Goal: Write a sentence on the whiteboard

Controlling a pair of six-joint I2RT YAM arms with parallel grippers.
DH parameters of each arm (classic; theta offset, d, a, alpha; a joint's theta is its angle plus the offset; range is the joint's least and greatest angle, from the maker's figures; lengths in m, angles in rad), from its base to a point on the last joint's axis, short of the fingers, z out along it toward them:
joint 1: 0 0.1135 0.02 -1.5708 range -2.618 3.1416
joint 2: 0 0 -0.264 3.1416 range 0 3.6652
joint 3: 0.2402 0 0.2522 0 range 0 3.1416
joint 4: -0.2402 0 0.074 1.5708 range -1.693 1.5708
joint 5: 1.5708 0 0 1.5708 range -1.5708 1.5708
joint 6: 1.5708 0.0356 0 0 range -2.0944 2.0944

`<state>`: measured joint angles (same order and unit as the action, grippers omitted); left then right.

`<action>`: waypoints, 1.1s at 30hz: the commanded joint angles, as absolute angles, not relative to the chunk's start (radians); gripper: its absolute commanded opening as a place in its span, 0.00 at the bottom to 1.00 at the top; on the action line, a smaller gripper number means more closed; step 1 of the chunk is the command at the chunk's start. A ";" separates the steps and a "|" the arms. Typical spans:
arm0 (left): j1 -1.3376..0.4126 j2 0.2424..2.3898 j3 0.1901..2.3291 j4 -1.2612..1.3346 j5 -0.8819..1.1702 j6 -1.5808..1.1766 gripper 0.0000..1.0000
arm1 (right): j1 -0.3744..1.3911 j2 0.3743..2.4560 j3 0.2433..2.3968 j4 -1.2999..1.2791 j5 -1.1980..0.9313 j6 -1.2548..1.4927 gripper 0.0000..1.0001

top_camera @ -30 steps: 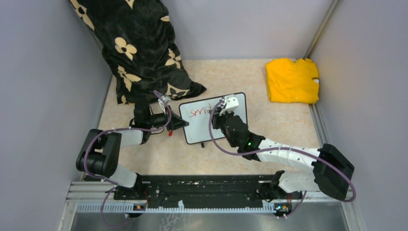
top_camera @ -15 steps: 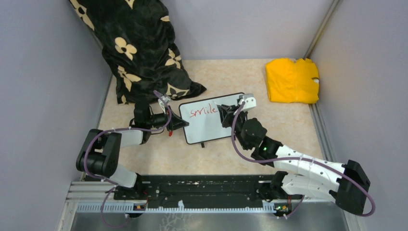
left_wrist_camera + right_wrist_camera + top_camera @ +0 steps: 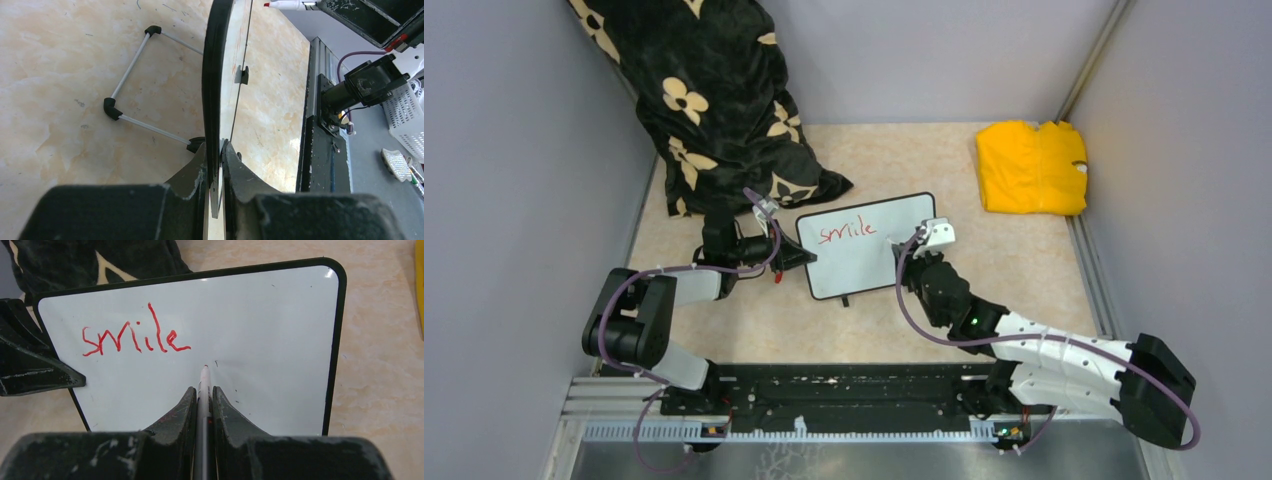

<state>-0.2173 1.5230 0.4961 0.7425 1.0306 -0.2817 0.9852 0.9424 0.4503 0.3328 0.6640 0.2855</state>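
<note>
Metal stand [image 3: 130, 67] behind whiteboard [image 3: 212, 75]: left wrist only

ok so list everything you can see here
whiteboard: 1, white with black frame, mid table
word "smile": 1, red, upper left of board
marker: 1, white with red tip, pointed at board
patterned cloth: 1, black with cream flowers, far left
folded cloth: 1, yellow, far right
table: 1, beige marbled
left end effector: 1, black, shut on board's edge
right end effector: 1, black, shut on marker
</note>
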 commanded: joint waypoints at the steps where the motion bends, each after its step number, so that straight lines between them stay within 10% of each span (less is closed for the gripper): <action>1: -0.230 1.548 0.505 0.691 0.992 -0.214 0.00 | 0.985 0.933 0.466 0.409 0.697 0.299 0.00; 33: -0.230 1.550 0.507 0.684 0.991 -0.210 0.00 | 0.950 1.054 0.538 0.512 0.670 0.272 0.00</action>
<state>-0.2173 1.5230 0.5014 0.7296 1.0332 -0.2722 0.9592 1.0431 0.4808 0.4644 0.6792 0.2806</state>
